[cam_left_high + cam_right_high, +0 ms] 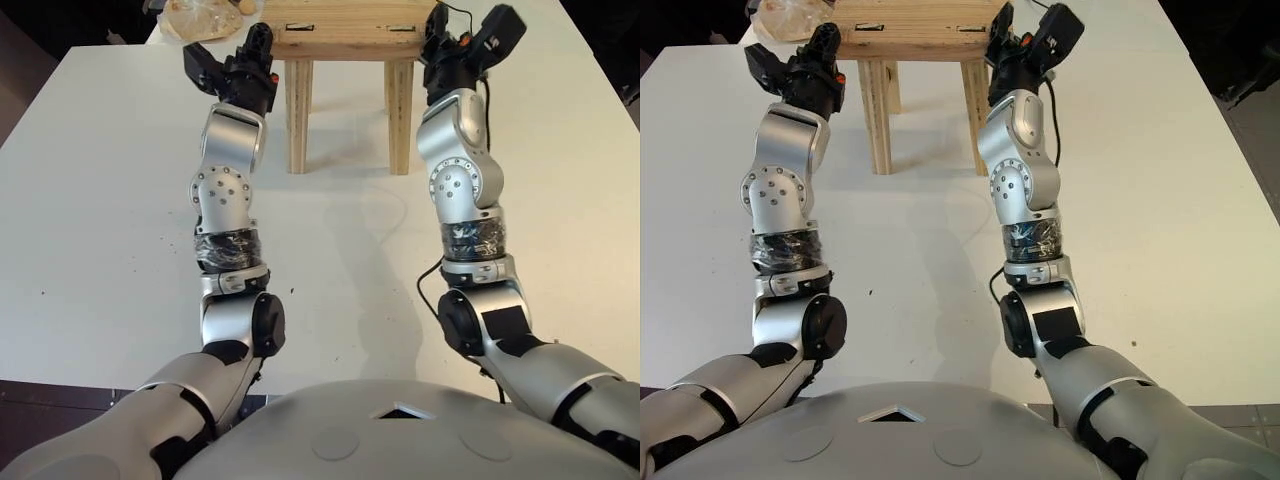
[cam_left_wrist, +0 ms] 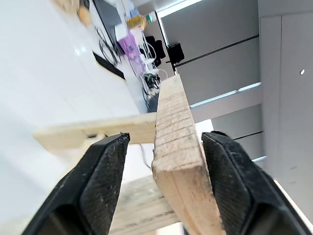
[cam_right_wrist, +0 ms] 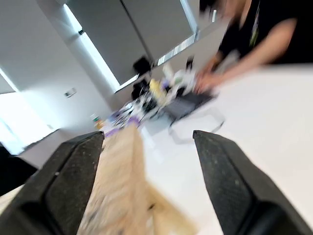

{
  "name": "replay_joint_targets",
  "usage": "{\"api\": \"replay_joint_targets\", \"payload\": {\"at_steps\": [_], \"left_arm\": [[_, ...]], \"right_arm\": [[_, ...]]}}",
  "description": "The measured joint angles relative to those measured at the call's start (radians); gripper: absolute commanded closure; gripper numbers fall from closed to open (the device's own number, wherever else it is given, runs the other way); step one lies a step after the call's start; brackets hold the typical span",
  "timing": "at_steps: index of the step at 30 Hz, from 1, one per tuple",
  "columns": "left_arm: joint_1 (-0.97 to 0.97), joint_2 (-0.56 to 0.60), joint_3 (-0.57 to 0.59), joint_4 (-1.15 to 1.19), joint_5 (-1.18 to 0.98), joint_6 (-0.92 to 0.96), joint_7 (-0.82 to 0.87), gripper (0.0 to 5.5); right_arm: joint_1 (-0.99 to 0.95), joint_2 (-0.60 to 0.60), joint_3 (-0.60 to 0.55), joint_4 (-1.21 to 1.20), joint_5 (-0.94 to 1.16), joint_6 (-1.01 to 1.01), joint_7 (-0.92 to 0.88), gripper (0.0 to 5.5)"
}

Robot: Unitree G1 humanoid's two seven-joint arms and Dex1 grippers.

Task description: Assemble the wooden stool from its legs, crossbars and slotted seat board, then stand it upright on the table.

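Since the stool [image 1: 345, 40] stands on its legs [image 1: 297, 115] at the far side of the tabletop [image 1: 120, 200], with the seat board [image 1: 915, 30] on top and level, the assembly looks finished. The step in hand reads as the last one: setting it upright and letting go.

Both arms are stretched forward, one at each end of the seat. The left gripper [image 2: 165, 139] is spread around the left edge of the board. One finger [image 2: 105, 166] is clearly apart from the wood and the other [image 2: 227, 166] is just beside it; I cannot tell whether that one touches. The right gripper [image 3: 149, 137] is also spread, with the right edge of the board close to one finger [image 3: 78, 171] and well apart from the other. Neither gripper pinches the wood.

The two front legs show plainly, both resting on the tabletop. The rear legs and crossbars are mostly hidden, so I cannot confirm that every joint is seated.

The next move, as I judge it, calls for drawing each gripper straight outward, away from the seat ends, without brushing the board. A finger catching the edge could tip or drag the stool.
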Motion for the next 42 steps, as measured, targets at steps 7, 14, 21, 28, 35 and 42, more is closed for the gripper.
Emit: {"api": "replay_joint_targets", "payload": {"at_steps": [7,14,21,28,35,42], "left_arm": [[0.09,0.191,-0.18,-0.055,0.561,-0.032,0.092,2.81],[0.154,0.229,-0.446,-0.15,1.134,-0.14,0.159,2.81],[0.406,0.268,-0.445,0.011,1.341,-0.254,0.19,2.55],[0.464,0.206,-0.424,0.113,1.373,-0.333,0.184,1.96],[0.438,0.101,-0.36,0.3,1.292,-0.428,0.155,1.96],[0.38,0.025,-0.261,0.514,1.15,-0.515,0.058,1.96]], "right_arm": [[-0.003,-0.092,0.12,-0.002,-0.358,-0.012,-0.045,2.15],[0.045,-0.126,0.284,-0.072,-0.711,-0.152,-0.065,2.15],[0.24,-0.26,0.175,0.026,-0.867,-0.207,-0.18,2.13],[0.34,-0.194,0.211,0.108,-0.866,-0.255,-0.127,2.13],[0.338,-0.12,0.186,0.282,-0.798,-0.29,-0.085,2.13],[0.328,-0.096,0.143,0.484,-0.759,-0.372,-0.097,2.13]]}}
